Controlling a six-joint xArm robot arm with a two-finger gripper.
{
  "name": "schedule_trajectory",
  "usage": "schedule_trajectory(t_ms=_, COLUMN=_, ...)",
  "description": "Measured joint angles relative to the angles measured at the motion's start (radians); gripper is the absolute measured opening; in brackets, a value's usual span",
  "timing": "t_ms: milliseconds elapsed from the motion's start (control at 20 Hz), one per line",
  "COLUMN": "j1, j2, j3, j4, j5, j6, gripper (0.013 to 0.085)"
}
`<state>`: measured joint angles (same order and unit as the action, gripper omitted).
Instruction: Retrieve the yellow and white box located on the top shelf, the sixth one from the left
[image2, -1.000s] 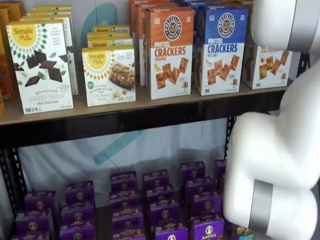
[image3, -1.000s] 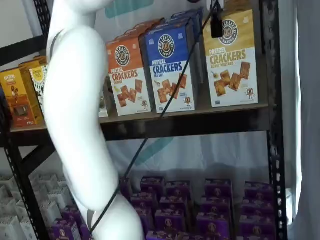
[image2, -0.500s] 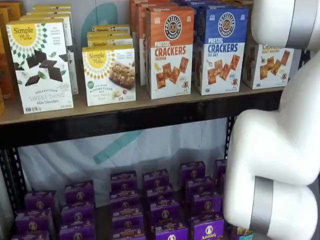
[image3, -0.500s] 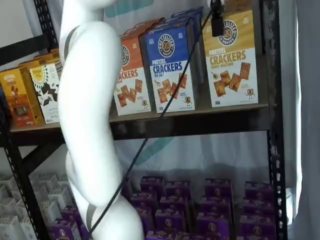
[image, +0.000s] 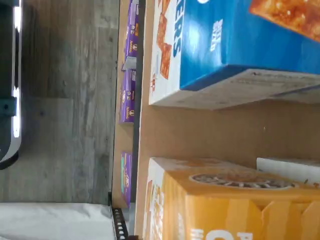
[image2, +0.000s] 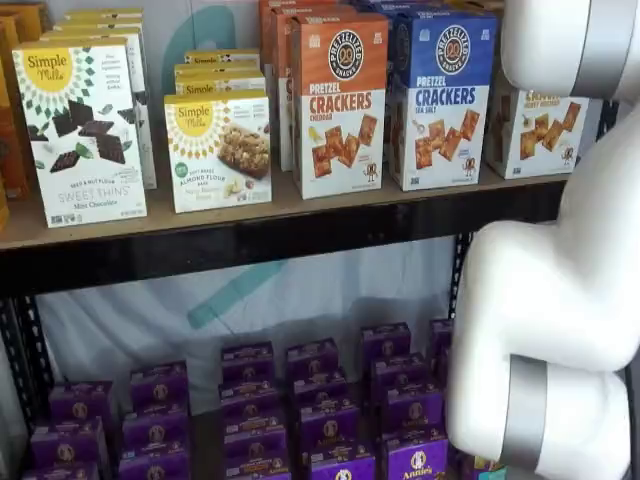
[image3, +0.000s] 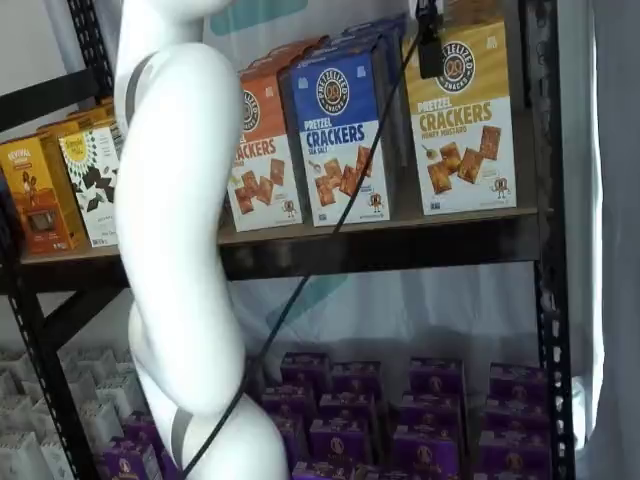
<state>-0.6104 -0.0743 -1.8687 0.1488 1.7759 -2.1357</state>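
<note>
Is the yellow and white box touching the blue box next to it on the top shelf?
Apart. In the wrist view a strip of bare top shelf runs between the yellow and white box and the blue box; a shelf view shows the same gap.

White jointed robot arm (image3: 175, 230) rises bent across both shelf views, thin black cable (image3: 330, 230) trailing beside it. Black-fingered gripper (image3: 431, 45) hangs from above; finger spacing unreadable.
</note>
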Motion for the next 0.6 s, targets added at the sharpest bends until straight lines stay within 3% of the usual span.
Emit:
schedule_trajectory(t_ms=150, j1=0.001, j2=-0.004, j3=0.008, j4=0.0, j5=-0.003, j6=0.001, gripper=0.085)
schedule_trajectory(t_ms=350, j1=-0.002, j2=-0.01, j3=0.019, j4=0.006, j5=-0.011, j6=-0.001, gripper=0.073)
schedule_trajectory(t_ms=600, j1=-0.003, j2=-0.009, j3=0.018, j4=0.009, j5=-0.011, j6=-0.001, gripper=0.073)
